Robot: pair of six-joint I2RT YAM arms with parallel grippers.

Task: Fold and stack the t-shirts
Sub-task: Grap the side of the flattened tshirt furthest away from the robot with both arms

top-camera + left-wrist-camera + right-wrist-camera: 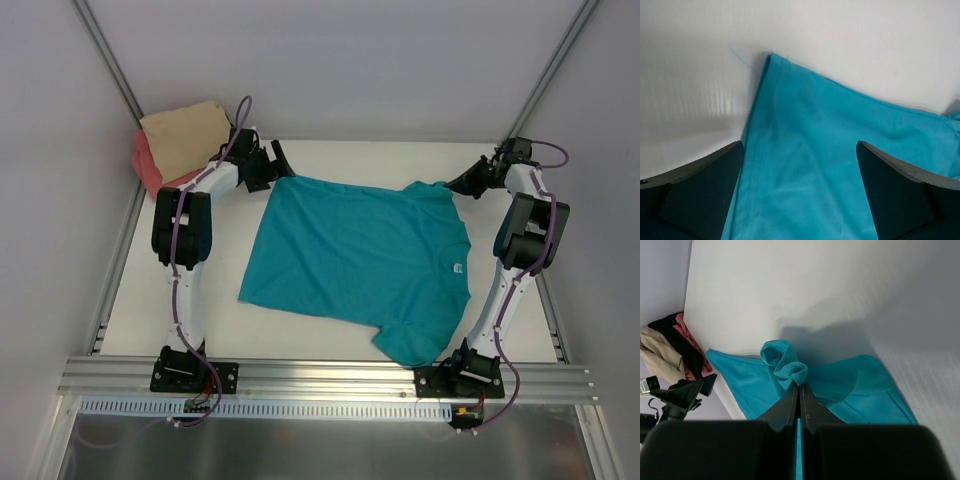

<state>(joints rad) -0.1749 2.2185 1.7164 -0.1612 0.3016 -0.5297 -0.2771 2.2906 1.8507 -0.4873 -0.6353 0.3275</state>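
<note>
The teal t-shirt [360, 265] lies spread on the white table, its white neck label [455, 268] toward the right. My left gripper [279, 161] is open over the shirt's far left hem corner [771, 62]; its fingers [700, 185] straddle the fabric. My right gripper [462, 182] is shut on the far right sleeve, with a bunch of teal cloth [788, 367] pinched at its tips [800, 386]. The tan-beige t-shirt [185, 138] lies folded on the coral-pink t-shirt [148, 165] at the far left corner.
White enclosure walls stand close behind and beside the table [380, 155]. An aluminium rail [320, 375] with both arm bases runs along the near edge. The shirt's near sleeve [410, 345] reaches that rail.
</note>
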